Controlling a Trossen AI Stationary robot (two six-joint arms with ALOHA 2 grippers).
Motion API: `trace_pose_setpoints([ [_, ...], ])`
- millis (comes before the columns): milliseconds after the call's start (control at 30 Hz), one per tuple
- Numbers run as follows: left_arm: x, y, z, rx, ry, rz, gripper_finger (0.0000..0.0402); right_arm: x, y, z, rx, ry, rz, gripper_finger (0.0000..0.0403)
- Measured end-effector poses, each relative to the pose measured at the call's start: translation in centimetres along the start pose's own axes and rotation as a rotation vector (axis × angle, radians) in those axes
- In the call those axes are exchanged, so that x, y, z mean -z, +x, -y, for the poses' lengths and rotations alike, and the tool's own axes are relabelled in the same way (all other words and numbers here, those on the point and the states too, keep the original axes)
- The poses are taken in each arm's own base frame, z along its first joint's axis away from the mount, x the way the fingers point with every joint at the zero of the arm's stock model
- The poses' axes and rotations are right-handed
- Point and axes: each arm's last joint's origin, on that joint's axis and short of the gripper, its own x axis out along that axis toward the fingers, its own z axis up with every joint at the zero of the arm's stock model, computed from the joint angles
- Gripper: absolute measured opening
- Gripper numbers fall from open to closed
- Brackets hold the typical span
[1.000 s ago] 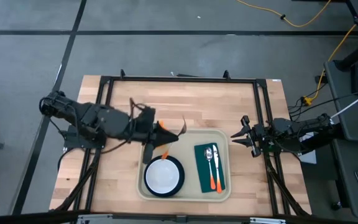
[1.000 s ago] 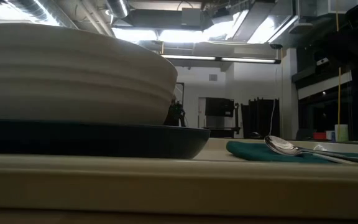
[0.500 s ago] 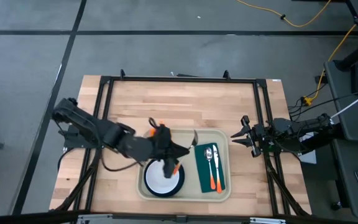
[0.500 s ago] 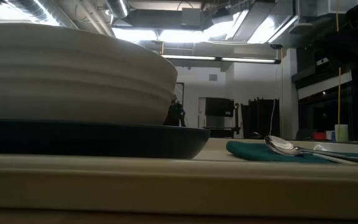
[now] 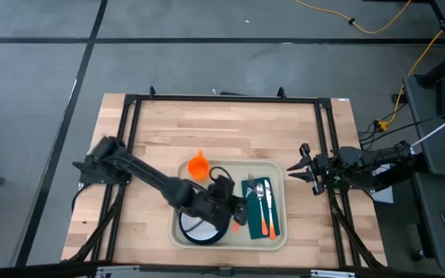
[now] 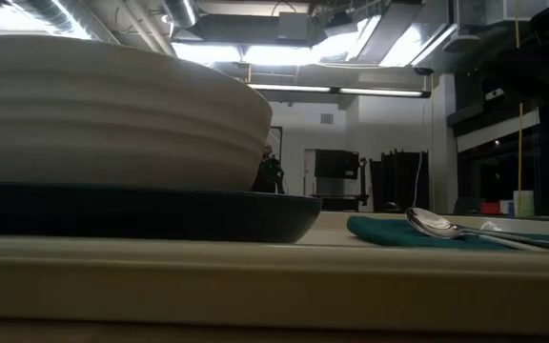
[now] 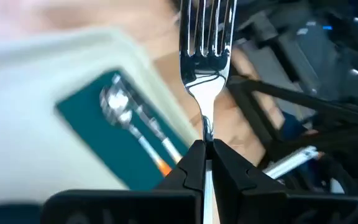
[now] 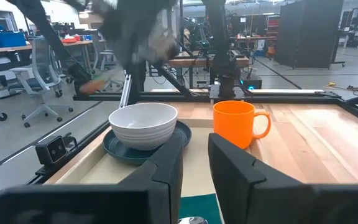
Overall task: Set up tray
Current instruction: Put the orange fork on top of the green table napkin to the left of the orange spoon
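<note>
The beige tray (image 5: 280,235) lies on the wooden table. On it stand a dark blue plate (image 5: 221,230) with a white bowl (image 8: 143,124), and a green cloth (image 5: 255,220) carrying a spoon (image 7: 118,102) and another orange-handled utensil. An orange cup (image 5: 198,164) stands at the tray's far left corner. My left gripper (image 5: 236,210) (image 7: 206,146) is above the tray between the plate and the cloth, shut on a metal fork (image 7: 207,37). My right gripper (image 5: 298,171) (image 8: 194,165) waits open at the table's right edge. My left gripper pinches the fork's narrow neck (image 7: 207,127) between its two fingertips (image 7: 194,163), just below the tines. The fork lies across the fingers, with its tines sticking out past the fingertips. The handle's orange end shows past the gripper on the near side. The fork is clear of the tray.
A black frame (image 5: 222,99) runs around the table top. Bare wood (image 5: 269,131) lies between the tray and the far edge. The left arm (image 5: 149,179) slants across the table's left half toward the tray.
My left gripper has carried the fork from the tray's far left corner toward the near right, and is now over the tray between the plate and the cloth. The orange cup, hidden under the gripper before, now shows.
</note>
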Motion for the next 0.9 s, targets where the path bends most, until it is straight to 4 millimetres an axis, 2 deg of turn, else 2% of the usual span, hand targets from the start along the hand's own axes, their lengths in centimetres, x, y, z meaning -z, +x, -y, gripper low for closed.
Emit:
trace_pose_setpoints([
  [233, 3.2, 4.2, -1.9, -0.108, -0.186, -0.051, 0.0003, 0.0, 0.0, 0.0, 0.0, -0.002, 0.001, 0.0083],
  [500, 4.7, 8.1, -3.9, -0.198, -0.32, -0.086, 0.0003, 0.0, 0.0, 0.0, 0.0, 0.0, 0.0, 0.0083],
  [767, 4.9, 13.3, -3.0, -0.258, -0.315, -0.157, 0.0003, 0.0, 0.0, 0.0, 0.0, -0.001, 0.0, 0.0083],
  [900, 4.3, 14.6, -2.6, -0.329, -0.294, -0.127, 0.0003, 0.0, 0.0, 0.0, 0.0, 0.0, 0.0, 0.0083],
])
